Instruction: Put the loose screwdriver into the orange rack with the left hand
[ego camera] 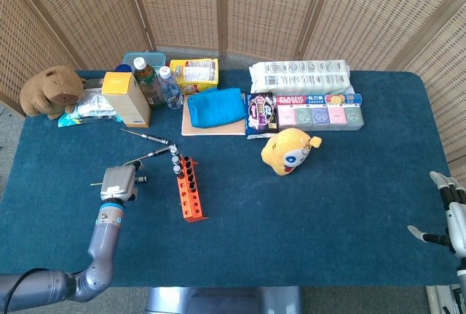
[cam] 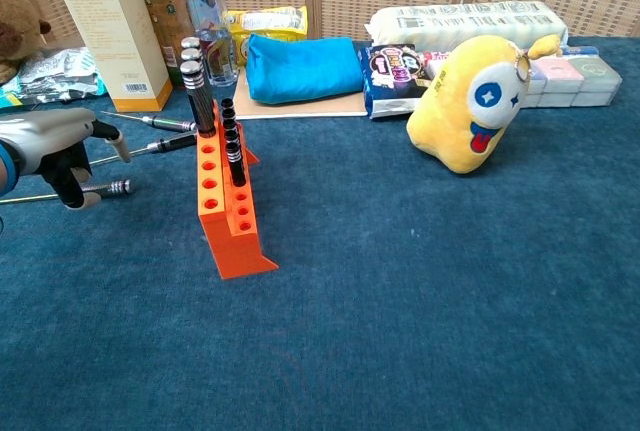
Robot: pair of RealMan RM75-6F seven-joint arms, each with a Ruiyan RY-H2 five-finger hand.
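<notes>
The orange rack stands mid-table with several screwdrivers upright in its far holes. Left of it a loose screwdriver lies flat on the blue cloth, handle toward the rack. My left hand hovers over its handle, fingers apart and pointing down beside it; one fingertip is close to the handle, and I see no grip on it. Two more loose screwdrivers lie farther back. My right hand waits at the table's right edge, fingers spread, holding nothing.
A yellow carton, bottles, a blue pouch, snack packs and a brown plush line the back. A yellow plush sits right of the rack. Bare cloth lies in front of the rack.
</notes>
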